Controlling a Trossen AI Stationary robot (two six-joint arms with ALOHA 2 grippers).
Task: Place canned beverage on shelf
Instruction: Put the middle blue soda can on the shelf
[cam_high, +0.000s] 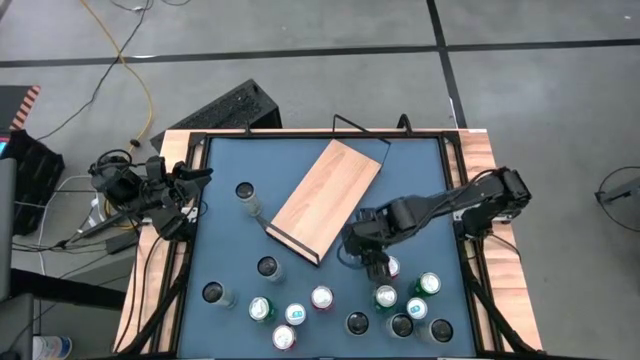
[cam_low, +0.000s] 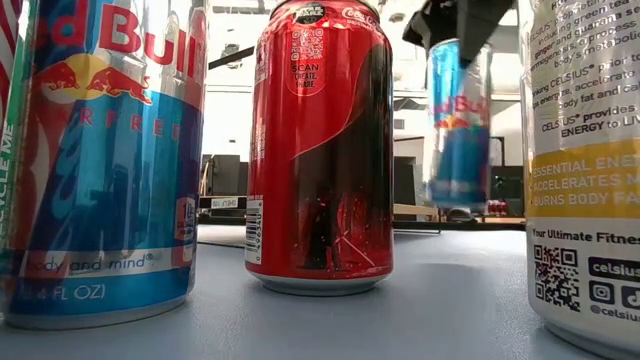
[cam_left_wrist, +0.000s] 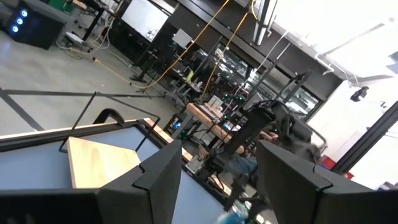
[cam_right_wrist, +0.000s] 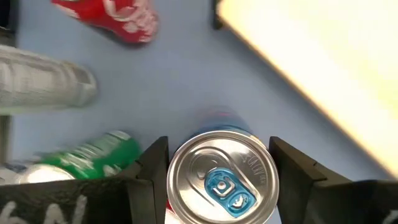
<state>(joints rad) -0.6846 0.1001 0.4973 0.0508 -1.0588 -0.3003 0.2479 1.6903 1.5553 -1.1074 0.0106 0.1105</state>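
Between the right arm's matt black jaws sits a shiny metal can (cam_right_wrist: 221, 180), its brushed silver lid with a glossy blue tab. Just beyond it lies the shelf (cam_high: 327, 196), pale smooth wood with a thin black wire rail. The desk (cam_high: 420, 175) is matt blue, rimmed in light wood.

— You see the held can (cam_low: 459, 125)?
— Blue and silver, red lettering, blue tab. Your shelf (cam_high: 327, 196) is pale wood with a dark lip, the tabletop (cam_high: 420, 180) slate blue, and the nearest can (cam_low: 319, 150) silver and yellow
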